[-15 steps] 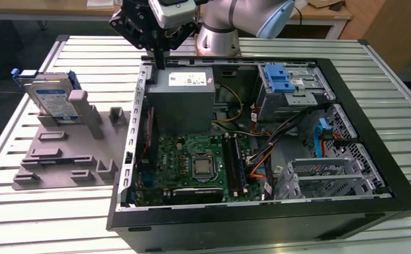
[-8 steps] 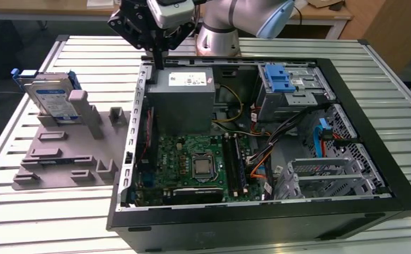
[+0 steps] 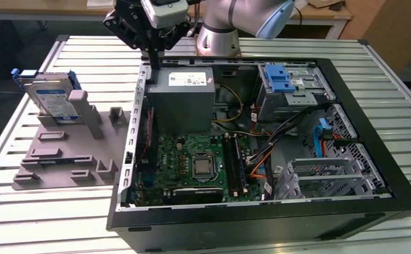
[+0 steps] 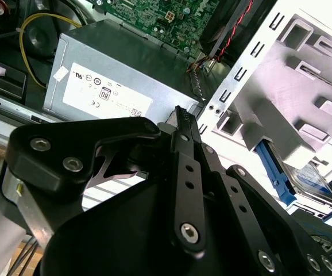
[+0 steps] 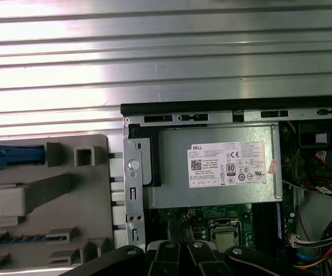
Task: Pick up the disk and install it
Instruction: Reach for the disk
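Observation:
The disk (image 3: 53, 100), a silver drive with a blue-and-white label and a blue frame, stands on edge in a slot of the grey holder (image 3: 64, 153) at the exterior view's left. Its blue frame (image 4: 276, 172) and its blue top edge (image 5: 12, 155) appear in the second and first wrist views. My gripper (image 3: 152, 53) hangs above the back left corner of the open computer case (image 3: 347, 106), to the right of the disk and well apart from it. Its black fingers (image 4: 183, 132) lie together with nothing between them.
Just below the gripper, inside the case, sits a grey metal box with a white sticker (image 3: 184, 100). A silver cage with a blue latch (image 3: 285, 79) is at the back right, a motherboard (image 3: 198, 164) in front, and another metal cage (image 3: 325, 174) at the front right. Cables cross the middle.

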`<state>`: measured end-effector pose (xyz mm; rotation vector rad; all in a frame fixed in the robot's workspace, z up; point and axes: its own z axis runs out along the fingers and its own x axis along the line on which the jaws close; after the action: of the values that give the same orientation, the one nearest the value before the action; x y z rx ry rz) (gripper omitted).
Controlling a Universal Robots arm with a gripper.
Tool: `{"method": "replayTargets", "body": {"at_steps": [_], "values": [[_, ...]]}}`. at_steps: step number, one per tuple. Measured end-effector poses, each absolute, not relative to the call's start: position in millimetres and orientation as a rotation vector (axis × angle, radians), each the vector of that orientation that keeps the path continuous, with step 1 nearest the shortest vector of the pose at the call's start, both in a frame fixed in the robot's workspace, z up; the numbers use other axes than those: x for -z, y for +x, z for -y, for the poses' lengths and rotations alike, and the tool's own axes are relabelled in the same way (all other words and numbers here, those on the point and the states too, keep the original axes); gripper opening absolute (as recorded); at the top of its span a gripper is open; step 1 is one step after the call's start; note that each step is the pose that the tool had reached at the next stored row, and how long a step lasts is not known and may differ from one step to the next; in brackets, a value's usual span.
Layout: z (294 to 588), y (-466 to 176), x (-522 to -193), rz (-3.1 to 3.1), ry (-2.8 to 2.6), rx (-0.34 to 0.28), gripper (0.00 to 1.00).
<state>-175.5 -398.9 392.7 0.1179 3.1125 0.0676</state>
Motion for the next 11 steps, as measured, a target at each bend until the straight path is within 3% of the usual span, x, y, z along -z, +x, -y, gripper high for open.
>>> {"method": "replayTargets", "body": {"at_steps": [11], "values": [[398.9,-176.0,-392.8,-3.113,0.118,-0.068,0.11]]}}
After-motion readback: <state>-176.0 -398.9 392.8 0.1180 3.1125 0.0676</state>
